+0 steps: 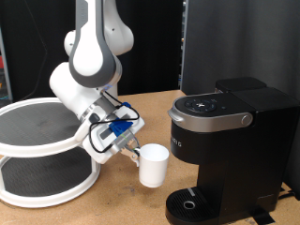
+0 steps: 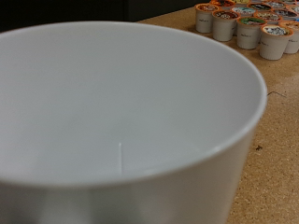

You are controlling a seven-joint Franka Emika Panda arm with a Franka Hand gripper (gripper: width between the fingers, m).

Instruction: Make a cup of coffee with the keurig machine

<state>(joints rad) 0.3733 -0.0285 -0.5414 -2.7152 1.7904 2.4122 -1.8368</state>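
Exterior view: hand [image 1: 134,148] seemingly grips cup [image 1: 154,165] beside keurig machine [image 1: 228,141].

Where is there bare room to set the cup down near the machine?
Gripper holds the cup at its rim. Free: the keurig machine drip tray, and bare table between shelf and machine. Crowded: the pods.

Cup [image 2: 121,121] cropped; pods [image 2: 245,21] blurred.
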